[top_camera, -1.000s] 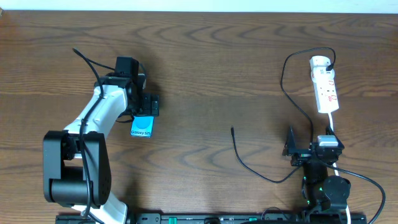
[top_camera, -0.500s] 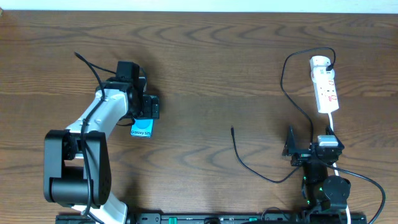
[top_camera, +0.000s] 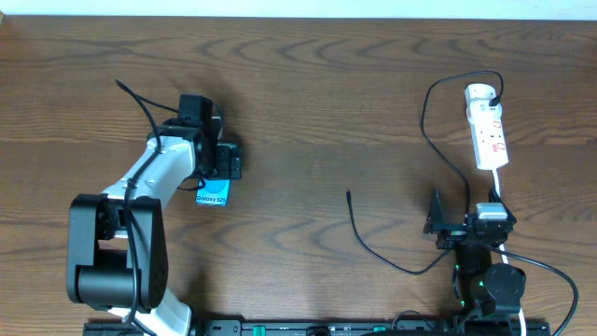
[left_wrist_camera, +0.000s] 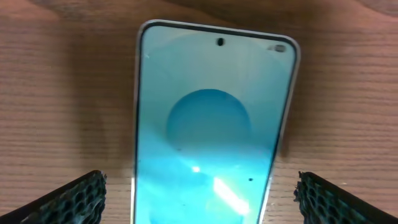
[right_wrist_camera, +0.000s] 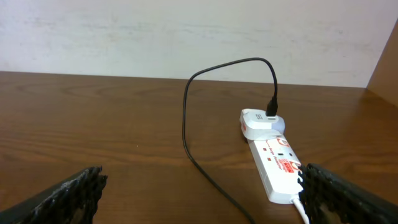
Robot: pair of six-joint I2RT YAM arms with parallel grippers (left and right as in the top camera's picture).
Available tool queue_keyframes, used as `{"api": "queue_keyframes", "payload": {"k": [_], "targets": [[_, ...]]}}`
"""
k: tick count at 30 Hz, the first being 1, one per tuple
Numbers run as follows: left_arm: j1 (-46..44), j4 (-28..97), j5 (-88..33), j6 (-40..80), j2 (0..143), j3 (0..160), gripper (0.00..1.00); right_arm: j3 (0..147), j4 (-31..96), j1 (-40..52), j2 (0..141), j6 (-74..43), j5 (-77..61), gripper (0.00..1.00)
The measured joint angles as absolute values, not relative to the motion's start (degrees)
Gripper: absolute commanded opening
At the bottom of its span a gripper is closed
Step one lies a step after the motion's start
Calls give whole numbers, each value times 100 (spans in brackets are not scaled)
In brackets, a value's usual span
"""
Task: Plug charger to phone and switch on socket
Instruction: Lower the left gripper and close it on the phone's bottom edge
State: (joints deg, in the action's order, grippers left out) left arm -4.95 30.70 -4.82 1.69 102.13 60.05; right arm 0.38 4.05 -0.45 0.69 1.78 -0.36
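Desk (top_camera: 308,93) of dark brown wood seen from above, with my two arms reaching in from the near edge. On the left side, the phone (top_camera: 213,194) lies flat with its bright cyan screen facing up, its far end tucked under my left arm's wrist in the overhead view. My left tool (left_wrist_camera: 200,196) hangs right over it, released: the wrist view shows the two dark fingers spread wide, one on each side of the phone, with bare wood between each finger and the phone's edges. Neither finger touches it.

On the right side, well apart from the phone, the socket (top_camera: 488,126) lies lengthwise, a narrow white strip with red markings, its rounded end pointing far. The charger (top_camera: 366,241), a thin black cable, is plugged into a white adapter at that far end. It loops out to the left, runs back toward the near edge past my right arm, then curves left and up. Its small plug tip (top_camera: 348,194) rests loose on the desk near the middle, between the phone and the socket.

My right tool (right_wrist_camera: 202,196) is raised at the near right, just short of the socket's near end. It is released too, with its fingers wide apart and nothing between them.
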Motion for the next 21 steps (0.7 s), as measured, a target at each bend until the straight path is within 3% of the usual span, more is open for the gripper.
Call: {"api": "queue_keyframes", "payload": {"k": [21], "targets": [[-646, 3026, -432, 169, 10449, 6001, 98, 38, 405, -45, 69, 178, -36, 99]]}}
